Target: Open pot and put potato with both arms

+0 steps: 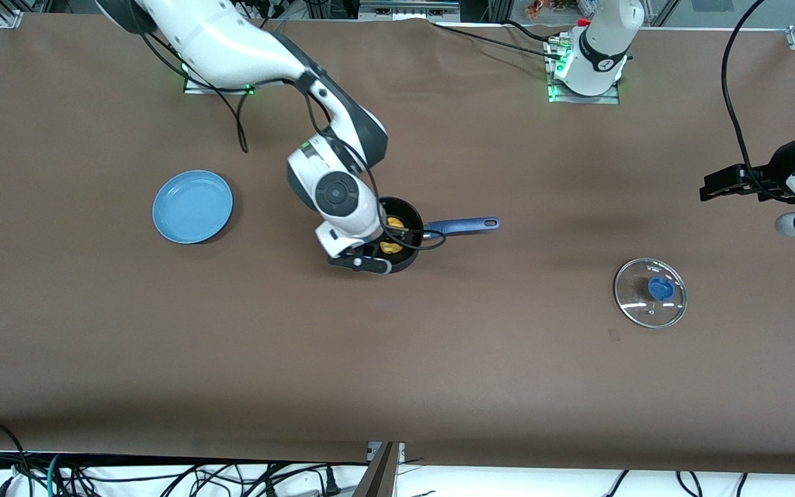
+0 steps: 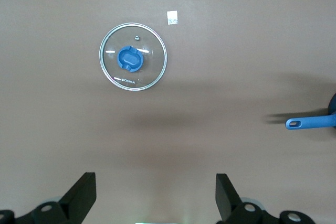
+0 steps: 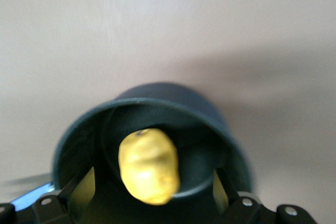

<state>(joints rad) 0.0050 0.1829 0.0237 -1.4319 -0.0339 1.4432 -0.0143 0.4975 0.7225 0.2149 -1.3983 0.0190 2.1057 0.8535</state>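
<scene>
Right gripper (image 1: 385, 257) sits over the pot (image 1: 408, 259) at frame centre in the front view, arm coming in from the upper left. In the right wrist view its fingers (image 3: 83, 190) are spread wide, one on each side of the potato (image 3: 149, 165), not touching it: released, holding nothing. Potato lies inside the open pot (image 3: 152, 103); in the front view only yellow patches (image 1: 393, 223) show past the wrist. Pot handle (image 1: 465, 225) points toward the left arm's end of the table.

Left gripper (image 1: 722, 187) waits at the frame's right edge, up in the air over bare table (image 1: 397, 359). Left wrist view shows its fingers (image 2: 80, 195) wide apart, nothing between them.

Glass lid (image 1: 650, 293) with blue knob lies flat on the table, lower right of the front view, well apart from the pot. Light-blue plate (image 1: 192, 206) sits left of centre, nothing on it.
</scene>
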